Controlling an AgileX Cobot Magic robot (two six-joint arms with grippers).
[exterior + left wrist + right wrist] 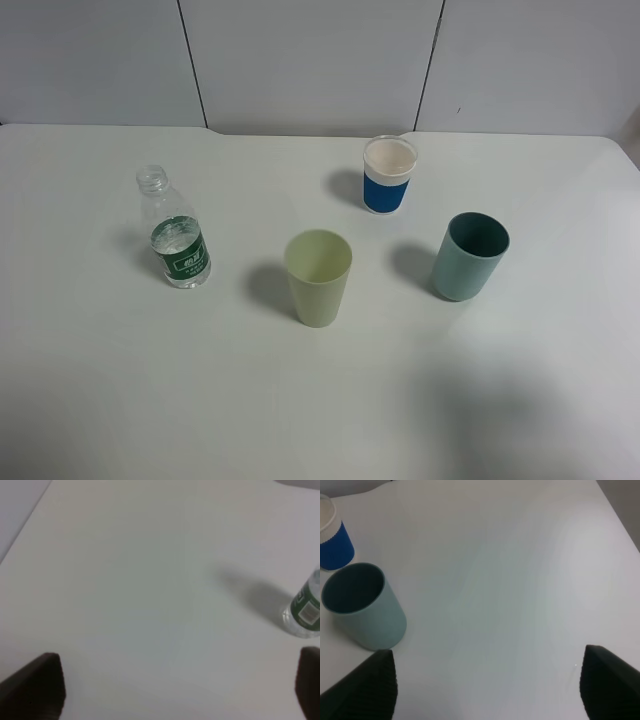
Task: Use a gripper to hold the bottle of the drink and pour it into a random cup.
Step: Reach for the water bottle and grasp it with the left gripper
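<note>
The clear bottle point(176, 232) with a dark green label and no cap stands upright on the left of the white table; its lower part also shows in the left wrist view point(305, 611). The pale yellow-green cup point(318, 277) stands upright in the middle, to the right of the bottle. Neither gripper shows in the exterior high view. My left gripper point(182, 685) is open, its dark fingertips point(37, 682) spread wide over bare table, well apart from the bottle. My right gripper point(490, 682) is open and empty, with the teal tumbler beyond one fingertip point(367, 685).
A teal-green tumbler point(470, 256) stands right of the yellow-green cup and also shows in the right wrist view point(364, 606). A white cup with a blue band point(389, 174) stands behind, also in the right wrist view point(332, 540). The table's right edge point(620, 515) is near.
</note>
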